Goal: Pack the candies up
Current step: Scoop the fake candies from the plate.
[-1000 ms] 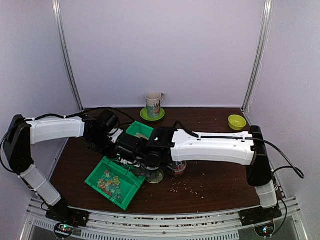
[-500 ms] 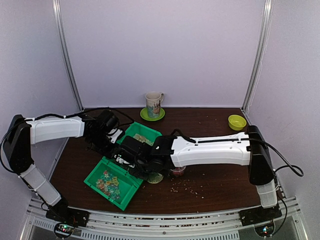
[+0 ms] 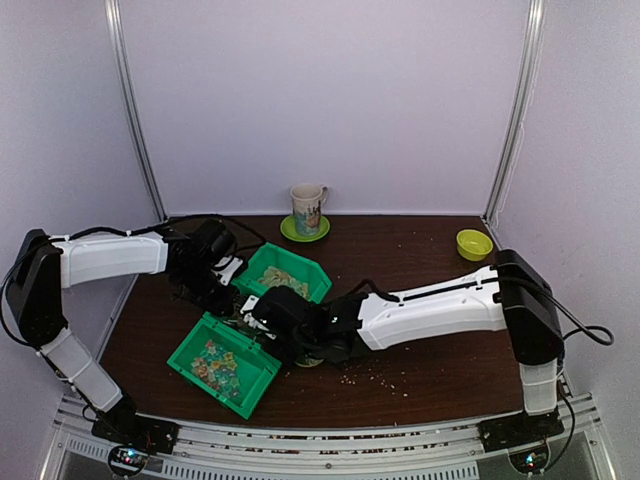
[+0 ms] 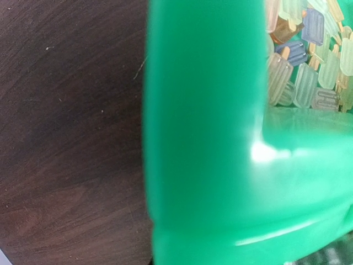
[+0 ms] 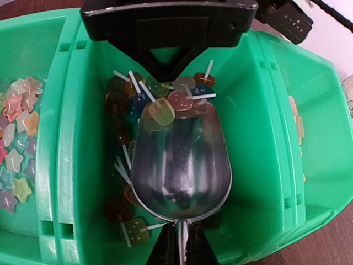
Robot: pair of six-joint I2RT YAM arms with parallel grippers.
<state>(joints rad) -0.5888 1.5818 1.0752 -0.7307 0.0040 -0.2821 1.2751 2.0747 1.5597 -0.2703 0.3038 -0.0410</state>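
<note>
The candies lie in three green bins side by side. Lollipop candies (image 5: 118,102) fill the middle bin (image 5: 248,138), star candies (image 5: 16,165) the bin on its left (image 3: 225,365), and popsicle candies (image 4: 300,66) the back bin (image 3: 285,272). My right gripper (image 5: 181,243) is shut on the handle of a metal scoop (image 5: 182,160), whose bowl is down in the middle bin with one yellowish lollipop (image 5: 161,112) at its tip. My left gripper (image 3: 225,283) is at the middle bin's left wall (image 4: 204,138), shut on it. Its fingers are hidden in the left wrist view.
A mug on a green saucer (image 3: 307,208) stands at the back, and a small yellow-green bowl (image 3: 474,243) at the back right. A round tan lid (image 3: 310,357) lies just below my right gripper. Small crumbs (image 3: 375,375) are scattered on the dark table in front.
My right arm has swung left and down, bringing the scoop into the middle bin and uncovering the back bin. The left arm has stayed where it was.
</note>
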